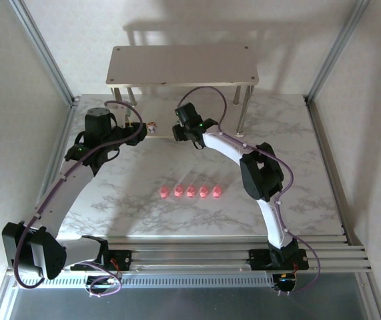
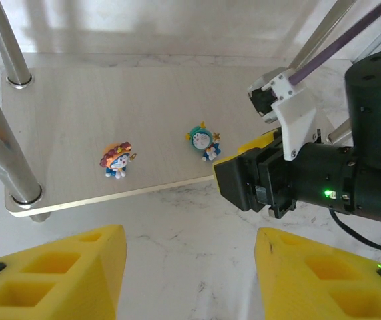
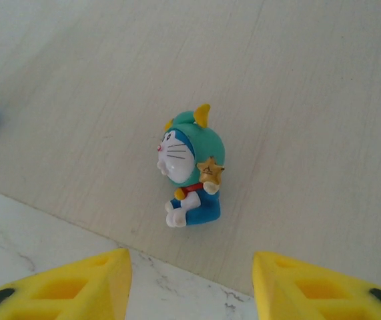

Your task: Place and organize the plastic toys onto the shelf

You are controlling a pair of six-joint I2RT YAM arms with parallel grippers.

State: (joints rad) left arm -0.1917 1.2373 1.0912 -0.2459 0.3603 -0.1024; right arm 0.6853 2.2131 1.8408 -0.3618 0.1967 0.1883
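The shelf (image 1: 177, 63) stands at the back of the table. On its lower board (image 2: 110, 107) are two plastic toys: an orange-topped figurine (image 2: 117, 160) and a teal-topped one (image 2: 203, 143), both near the front edge. My right gripper (image 3: 191, 287) is open just in front of the teal figurine (image 3: 190, 170), with nothing between its fingers. My left gripper (image 2: 190, 280) is open over bare table, short of the board's edge. Several pink toys (image 1: 191, 191) lie in a row mid-table. In the top view the left gripper (image 1: 137, 128) and right gripper (image 1: 183, 133) flank the orange-topped figurine (image 1: 152, 127).
Silver shelf legs (image 2: 17, 57) rise at the left of the left wrist view. The right arm's black wrist (image 2: 310, 180) sits close to the right of my left gripper. A metal frame and white walls enclose the marble table (image 1: 123, 200).
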